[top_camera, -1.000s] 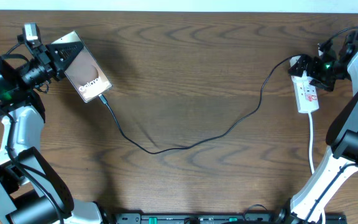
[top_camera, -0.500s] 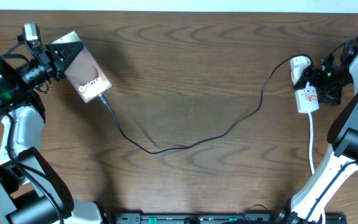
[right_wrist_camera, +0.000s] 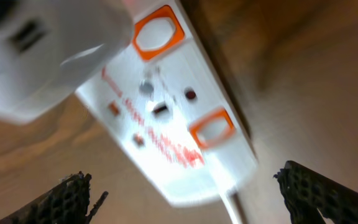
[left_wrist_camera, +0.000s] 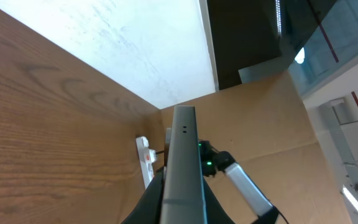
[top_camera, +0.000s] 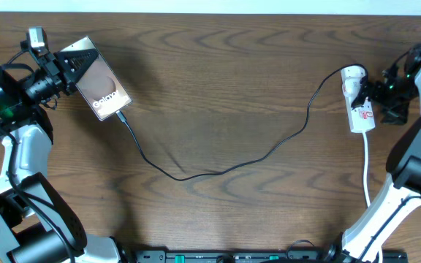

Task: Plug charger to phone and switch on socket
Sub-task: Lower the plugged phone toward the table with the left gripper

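My right pincer (right_wrist_camera: 184, 173) gapes wide, holding nothing, just right of the socket (right_wrist_camera: 166, 118); my left pincer (top_camera: 64, 66) clamps the phone (top_camera: 102, 89).

The dark brown wood-grain table (top_camera: 232, 66) carries it all; just beside my right claw (top_camera: 375, 98) the small white elongated power strip with red marks (top_camera: 359, 109) lies flat on the wood; its white cord (top_camera: 366, 164) runs toward my right base; a long thin black cable (top_camera: 218, 172) snakes from the strip's far end to the slim brownish-grey glossy phone (top_camera: 102, 88) pinched in my left claw (top_camera: 71, 62); whether that phone touches wood, I cannot tell.
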Motion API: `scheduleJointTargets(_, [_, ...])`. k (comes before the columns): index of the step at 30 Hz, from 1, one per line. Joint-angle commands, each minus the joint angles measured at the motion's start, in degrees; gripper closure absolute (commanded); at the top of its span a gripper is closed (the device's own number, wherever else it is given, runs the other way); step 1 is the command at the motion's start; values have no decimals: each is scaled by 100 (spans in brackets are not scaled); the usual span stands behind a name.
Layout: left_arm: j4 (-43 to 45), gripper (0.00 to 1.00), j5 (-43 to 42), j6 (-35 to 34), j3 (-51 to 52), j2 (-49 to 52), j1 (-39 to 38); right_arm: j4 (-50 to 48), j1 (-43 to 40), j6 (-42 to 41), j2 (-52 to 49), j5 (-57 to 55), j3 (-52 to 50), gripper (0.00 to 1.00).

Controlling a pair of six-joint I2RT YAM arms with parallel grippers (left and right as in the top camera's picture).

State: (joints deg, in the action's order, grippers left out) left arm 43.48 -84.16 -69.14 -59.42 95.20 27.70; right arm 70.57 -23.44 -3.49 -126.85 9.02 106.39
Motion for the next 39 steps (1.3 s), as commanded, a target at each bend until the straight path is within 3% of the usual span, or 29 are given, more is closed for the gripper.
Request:
scheduleJointTargets(1, [35, 93, -142, 11, -26, -81, 13, 160, 7, -83, 772, -269, 44, 5])
scheduleJointTargets(10, [37, 93, -177, 11, -26, -81, 13, 750, 120, -605, 2406, -155, 44, 7])
scheduleJointTargets(18, [35, 93, -186, 31, -26, -81, 13, 278, 669, -634, 4242, 999, 44, 1])
scheduleJointTargets(28, [35, 93, -286, 33, -26, -81, -68, 295, 693, -636, 4472, 1001, 44, 1])
scheduleJointTargets(39, [-111, 93, -284, 518, 31, -79, -901, 293, 693, -634, 4472, 1001, 44, 1])
